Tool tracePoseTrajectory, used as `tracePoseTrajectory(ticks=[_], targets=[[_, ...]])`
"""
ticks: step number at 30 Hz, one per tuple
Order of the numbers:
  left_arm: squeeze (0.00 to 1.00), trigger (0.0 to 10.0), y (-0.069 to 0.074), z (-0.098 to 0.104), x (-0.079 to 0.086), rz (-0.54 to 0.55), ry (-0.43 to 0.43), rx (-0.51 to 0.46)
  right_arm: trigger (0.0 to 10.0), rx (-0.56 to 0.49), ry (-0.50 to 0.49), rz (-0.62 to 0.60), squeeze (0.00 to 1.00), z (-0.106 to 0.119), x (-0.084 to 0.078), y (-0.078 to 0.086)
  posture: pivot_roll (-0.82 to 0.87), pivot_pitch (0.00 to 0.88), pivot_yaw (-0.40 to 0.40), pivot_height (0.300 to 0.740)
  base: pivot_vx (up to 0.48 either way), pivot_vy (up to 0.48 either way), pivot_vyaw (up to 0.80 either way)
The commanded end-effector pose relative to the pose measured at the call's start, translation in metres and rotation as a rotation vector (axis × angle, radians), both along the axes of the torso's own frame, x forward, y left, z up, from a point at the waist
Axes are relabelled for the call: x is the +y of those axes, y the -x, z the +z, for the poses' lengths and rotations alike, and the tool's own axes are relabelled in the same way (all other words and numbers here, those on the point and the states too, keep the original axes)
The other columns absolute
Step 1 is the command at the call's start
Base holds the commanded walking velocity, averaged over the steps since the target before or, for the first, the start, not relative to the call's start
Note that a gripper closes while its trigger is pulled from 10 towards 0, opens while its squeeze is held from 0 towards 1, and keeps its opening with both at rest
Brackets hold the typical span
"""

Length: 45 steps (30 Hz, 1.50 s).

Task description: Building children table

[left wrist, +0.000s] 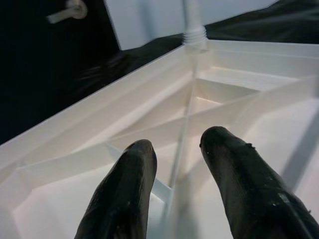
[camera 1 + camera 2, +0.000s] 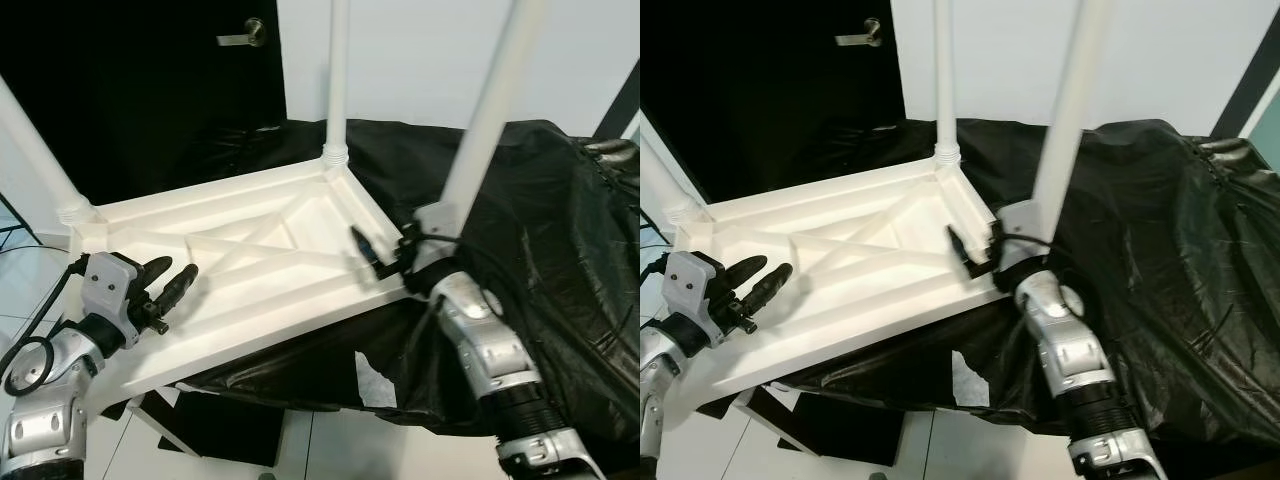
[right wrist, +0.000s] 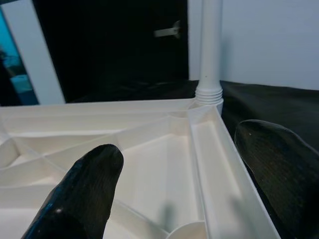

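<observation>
Children's table (image 2: 250,260) lies upside down on black sheeting (image 2: 560,250), three legs up; my right pincer (image 2: 385,255) straddles its rim, left pincer (image 2: 165,285) hovers spread. Fourth leg likely next.

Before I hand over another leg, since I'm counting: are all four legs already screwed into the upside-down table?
No: three white legs stand in the tabletop; its near left corner has none.

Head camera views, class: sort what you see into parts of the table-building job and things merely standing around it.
Part of the job:
upturned white tabletop
three white legs screwed into its corners
left gripper, fingers open over the near edge
right gripper, fingers astride the tabletop's side rim

Merely around:
black plastic sheet under the tabletop
dark door with lever handle
</observation>
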<state>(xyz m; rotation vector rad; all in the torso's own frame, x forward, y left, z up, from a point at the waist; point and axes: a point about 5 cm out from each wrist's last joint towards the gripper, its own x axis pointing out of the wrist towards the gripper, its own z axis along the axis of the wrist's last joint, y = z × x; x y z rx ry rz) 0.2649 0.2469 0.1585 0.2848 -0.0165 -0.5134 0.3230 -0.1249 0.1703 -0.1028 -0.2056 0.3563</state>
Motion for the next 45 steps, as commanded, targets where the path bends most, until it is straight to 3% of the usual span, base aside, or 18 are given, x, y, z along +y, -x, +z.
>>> tracePoseTrajectory(ticks=[1,3,7,10,13,19,25,27,29,30,32,33,34,38,41,45], targets=[[0.0,10.0,-0.001,-0.003,-0.003,-0.018,-0.009,0.011,10.0,-0.01,-0.006,-0.204,0.0,0.001,-0.048,-0.005,0.01,0.0,0.016,0.74,0.0,0.0,0.0],[0.0,10.0,-0.005,-0.004,-0.013,-0.05,0.003,0.01,10.0,-0.007,0.008,-0.252,0.0,0.0,-0.066,-0.006,0.01,0.0,0.017,0.74,0.0,0.0,0.0],[0.0,10.0,-0.007,-0.004,-0.024,-0.086,0.016,0.008,10.0,-0.007,0.02,-0.291,0.0,0.0,-0.079,-0.006,0.0,0.0,0.021,0.74,0.0,0.0,0.0],[0.0,10.0,-0.011,-0.006,-0.046,-0.155,0.028,0.002,10.0,-0.011,0.053,-0.37,0.0,0.002,-0.106,-0.005,-0.01,0.0,0.024,0.74,0.0,0.0,0.0],[0.0,10.0,-0.011,-0.006,-0.046,-0.155,0.028,0.002,10.0,-0.011,0.053,-0.37,0.0,0.002,-0.106,-0.005,-0.01,0.0,0.024,0.74,0.0,0.0,0.0],[0.0,10.0,-0.018,-0.001,-0.082,-0.261,0.072,-0.029,10.0,-0.034,0.069,-0.517,0.0,0.007,-0.145,0.003,-0.02,0.0,0.032,0.74,0.0,0.0,0.0],[0.0,10.0,-0.016,0.0,-0.095,-0.305,0.093,-0.033,10.0,-0.042,0.07,-0.557,0.0,0.007,-0.153,0.007,-0.02,0.0,0.037,0.74,0.0,0.0,0.0],[0.0,10.0,-0.015,0.0,-0.096,-0.314,0.097,-0.029,10.0,-0.045,0.069,-0.544,0.0,0.006,-0.149,0.006,-0.03,0.0,0.038,0.74,0.0,0.0,0.0],[0.0,10.0,-0.003,0.0,-0.097,-0.375,0.102,-0.017,10.0,-0.049,0.058,-0.484,0.0,0.004,-0.131,0.003,-0.02,0.0,0.037,0.74,0.0,0.0,0.0],[0.0,10.0,-0.003,0.0,-0.097,-0.375,0.102,-0.017,10.0,-0.049,0.058,-0.484,0.0,0.004,-0.131,0.003,-0.02,0.0,0.037,0.74,0.0,0.0,0.0],[0.0,10.0,0.012,0.0,-0.096,-0.444,0.092,0.013,10.0,-0.046,0.037,-0.4,0.0,-0.001,-0.11,0.001,-0.01,0.0,0.032,0.74,0.0,0.0,0.0],[0.0,10.0,0.012,0.0,-0.096,-0.444,0.092,0.013,10.0,-0.046,0.037,-0.4,0.0,-0.001,-0.11,0.001,-0.01,0.0,0.032,0.74,0.0,0.0,0.0],[0.0,10.0,0.024,-0.002,-0.092,-0.476,0.074,0.044,10.0,-0.032,0.025,-0.291,0.0,-0.007,-0.087,0.001,0.0,0.0,0.025,0.74,0.0,0.0,0.0],[0.0,10.0,0.032,-0.003,-0.088,-0.484,0.065,0.066,10.0,-0.015,0.02,-0.215,0.0,-0.011,-0.072,0.002,0.01,0.0,0.017,0.74,0.0,0.0,0.0],[0.0,10.0,0.047,-0.003,-0.084,-0.514,0.038,0.113,10.0,0.022,0.028,-0.084,0.0,-0.018,-0.051,0.003,0.02,0.0,0.007,0.74,0.0,0.0,0.0],[0.0,10.0,0.054,-0.002,-0.079,-0.504,0.006,0.127,10.0,0.053,0.037,0.021,0.0,-0.022,-0.039,0.007,0.03,0.0,-0.003,0.74,0.0,0.0,0.0]])
